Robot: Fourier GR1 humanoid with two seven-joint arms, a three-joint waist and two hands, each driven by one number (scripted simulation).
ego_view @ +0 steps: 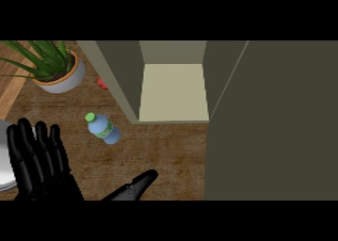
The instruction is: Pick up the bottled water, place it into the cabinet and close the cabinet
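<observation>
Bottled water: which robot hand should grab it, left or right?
Probably left. The left robot hand's thumb is low and angled toward the bottled water, with bare counter between. The left robot hand rests open, fingers up, at the view's left edge.

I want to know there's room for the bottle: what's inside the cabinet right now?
The open cabinet shows only a bare pale shelf; nothing stands on it. Its open door covers everything to the right, so that part cannot be checked.

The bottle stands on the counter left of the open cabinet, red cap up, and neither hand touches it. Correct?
Not quite: the head view shows the bottle with a green cap, not red. The rest holds: it stands on the counter left of the open cabinet, untouched by the left hand or right hand.
</observation>
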